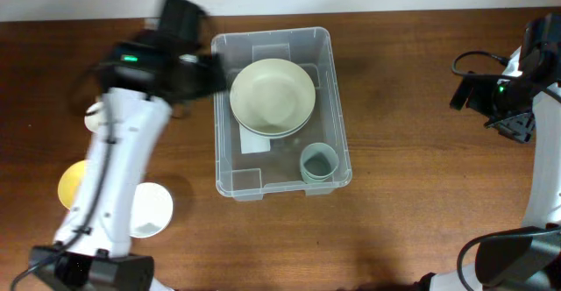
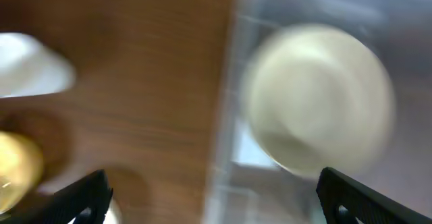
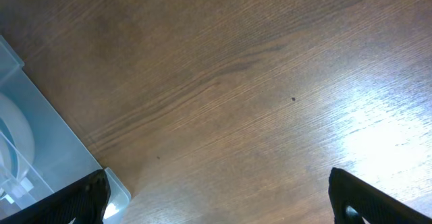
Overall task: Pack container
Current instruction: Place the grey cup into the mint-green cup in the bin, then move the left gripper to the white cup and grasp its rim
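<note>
The clear container (image 1: 337,98) stands in the middle of the table. Inside it lie a cream bowl (image 1: 273,95) at the back and a small grey-green cup (image 1: 318,162) at the front right. My left gripper (image 1: 207,72) hovers, blurred, just outside the container's back left wall, open and holding nothing. In the left wrist view its gripper (image 2: 216,197) straddles the container wall (image 2: 226,116), with the cream bowl (image 2: 317,102) to the right. My right gripper (image 1: 465,91) is far to the right, open over bare wood (image 3: 219,197); the container corner (image 3: 40,129) shows at its left.
Left of the container, partly under my left arm, lie a white bowl (image 1: 151,210), a yellow bowl (image 1: 72,184) and another white dish (image 1: 93,116). The left wrist view shows the white dish (image 2: 34,65) and the yellow bowl (image 2: 17,166).
</note>
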Controlling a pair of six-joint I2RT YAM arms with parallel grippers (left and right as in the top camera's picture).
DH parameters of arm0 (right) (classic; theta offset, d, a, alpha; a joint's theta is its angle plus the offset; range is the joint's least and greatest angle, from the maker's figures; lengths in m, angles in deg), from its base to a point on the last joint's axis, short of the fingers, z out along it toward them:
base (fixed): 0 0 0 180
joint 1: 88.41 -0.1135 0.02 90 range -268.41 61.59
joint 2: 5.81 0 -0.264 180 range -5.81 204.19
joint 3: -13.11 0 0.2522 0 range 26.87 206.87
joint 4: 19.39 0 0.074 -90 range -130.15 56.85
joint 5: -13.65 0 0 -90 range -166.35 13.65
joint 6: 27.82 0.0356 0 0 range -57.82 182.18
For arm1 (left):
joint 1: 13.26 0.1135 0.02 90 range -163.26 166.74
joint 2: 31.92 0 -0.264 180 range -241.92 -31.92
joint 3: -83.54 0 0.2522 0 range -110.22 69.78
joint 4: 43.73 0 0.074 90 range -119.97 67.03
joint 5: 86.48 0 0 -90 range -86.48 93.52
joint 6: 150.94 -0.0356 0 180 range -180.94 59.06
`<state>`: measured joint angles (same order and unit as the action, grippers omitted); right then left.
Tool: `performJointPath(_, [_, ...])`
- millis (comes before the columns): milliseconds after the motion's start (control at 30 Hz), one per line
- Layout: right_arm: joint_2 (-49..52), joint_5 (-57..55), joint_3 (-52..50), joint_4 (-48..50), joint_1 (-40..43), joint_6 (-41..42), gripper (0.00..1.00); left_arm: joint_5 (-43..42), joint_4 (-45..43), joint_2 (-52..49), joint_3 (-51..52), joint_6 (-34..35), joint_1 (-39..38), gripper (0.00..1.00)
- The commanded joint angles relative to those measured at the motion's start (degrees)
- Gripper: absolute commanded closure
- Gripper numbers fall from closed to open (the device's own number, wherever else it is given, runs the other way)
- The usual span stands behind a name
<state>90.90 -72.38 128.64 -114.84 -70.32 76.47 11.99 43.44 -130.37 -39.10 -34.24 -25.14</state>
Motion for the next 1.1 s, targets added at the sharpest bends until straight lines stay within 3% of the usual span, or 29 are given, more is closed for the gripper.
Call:
performJointPath(0, [0.2,-0.8,-0.4,0.0,0.3,-0.3,0.01,1.9,-0.1,-2.2,-0.4,-2.8,10.9,0.01])
performJointPath(233, [0.2,-0.8,-0.4,0.0,0.3,-0.3,0.01,1.8,-3.0,-14.3,-0.5,-5.6,22.4,0.01])
performJointPath(500, [0.2,-0.8,-0.4,0.0,0.3,-0.3,0.01,-0.7,-6.6,-26.8,-0.5,-6.1,25.8,0.02])
performJointPath(567, [0.2,-0.8,-0.4,0.0,0.3,-0.3,0.01,-0.7,-6.9,-28.7,-0.5,-6.5,25.8,0.09])
performJointPath(733, [0.2,-0.8,-0.4,0.1,0.3,-0.3,0.01,-0.7,-7.1,-29.0,-0.5,-6.7,25.8,0.4])
performJointPath(800, [0.2,-0.8,-0.4,0.0,0.3,-0.4,0.01,-0.7,-7.0,-29.0,-0.5,-6.7,25.8,0.55])
performJointPath(867, [0.2,-0.8,-0.4,0.0,0.3,-0.5,0.01,-0.7,-7.0,-29.0,-0.5,-6.7,25.8,0.8])
performJointPath(933, [0.2,-0.8,-0.4,0.0,0.3,-0.5,0.01,-0.7,-6.9,-29.0,-0.5,-6.7,25.8,0.97])
performJointPath(1067, [0.2,-0.8,-0.4,0.0,0.3,-0.5,0.01,-0.7,-6.8,-29.0,-0.5,-6.7,25.7,1.0])
